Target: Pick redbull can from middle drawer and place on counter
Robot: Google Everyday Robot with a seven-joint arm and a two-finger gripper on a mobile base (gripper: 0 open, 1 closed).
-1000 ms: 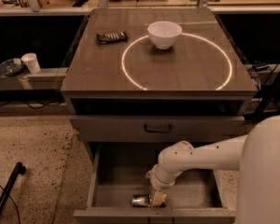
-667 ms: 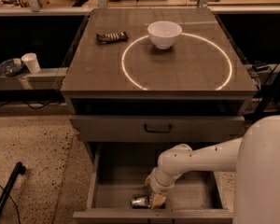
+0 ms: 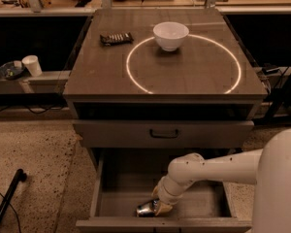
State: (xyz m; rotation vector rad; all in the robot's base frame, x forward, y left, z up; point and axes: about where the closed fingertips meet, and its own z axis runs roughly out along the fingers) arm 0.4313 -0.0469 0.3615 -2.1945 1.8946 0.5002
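"Position first: where is the redbull can [image 3: 144, 210]?"

"Lying on its side at the front of the open middle drawer [image 3: 121, 188], left of centre. The gripper [image 3: 158, 207] is down in the drawer at the can's right end, on the white arm [image 3: 218, 166] that reaches in from the right."

"Closed on it?"

"I cannot tell. Gripper and can run together there."

"How will it handle?"

"Probably light, with thin, smooth metal walls, so it is likely to slip, roll or dent. I would take it across the round body at mid-length, squeezing only modestly."

"What is hidden?"

"The can's right end is behind the gripper, and its label is unreadable. The bottom edge cuts off the drawer's front lip. Up on the counter [image 3: 102, 76], a dark wrapper [image 3: 116, 38] lies to the left and a white bowl [image 3: 170, 35] stands to its right."
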